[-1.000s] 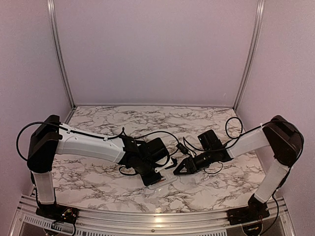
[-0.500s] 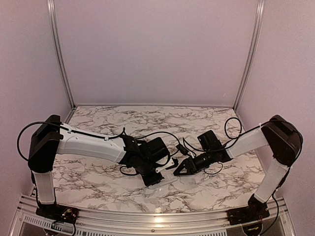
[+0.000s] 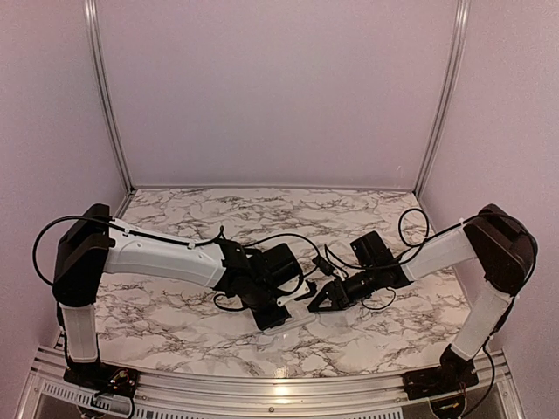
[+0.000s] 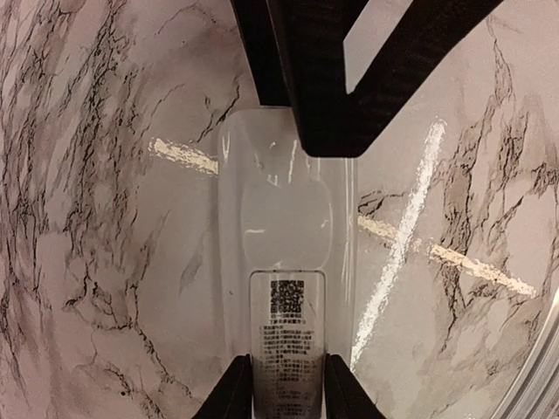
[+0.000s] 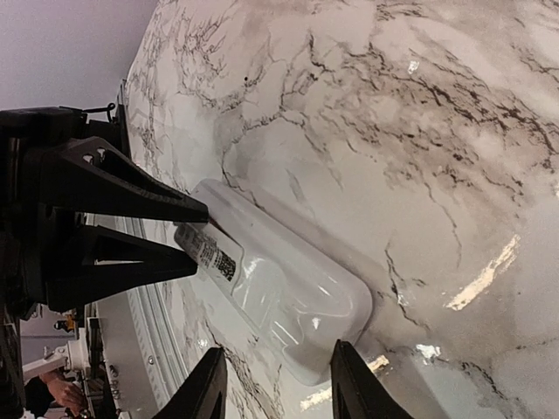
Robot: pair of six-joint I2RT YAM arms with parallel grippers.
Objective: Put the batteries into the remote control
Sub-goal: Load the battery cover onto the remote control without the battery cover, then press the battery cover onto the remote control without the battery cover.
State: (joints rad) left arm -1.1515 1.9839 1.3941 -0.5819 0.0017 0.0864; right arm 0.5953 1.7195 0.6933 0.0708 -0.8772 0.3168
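Note:
The remote control lies back-up on the marble table, a white bar also in the left wrist view and the right wrist view. My left gripper is shut on the labelled battery cover at one end of the remote; in the right wrist view that cover sits between the left fingers, its end slightly raised. My right gripper is open, its jaws either side of the remote's other end, not touching. No batteries show in any view.
Black cables loop over the table behind both grippers. The table's metal front rail runs close in front of the remote. The right gripper's fingers show over the far end of the remote in the left wrist view.
The left arm has edged slightly to the right with its grip on the cover kept. The right gripper and the remote have barely moved.

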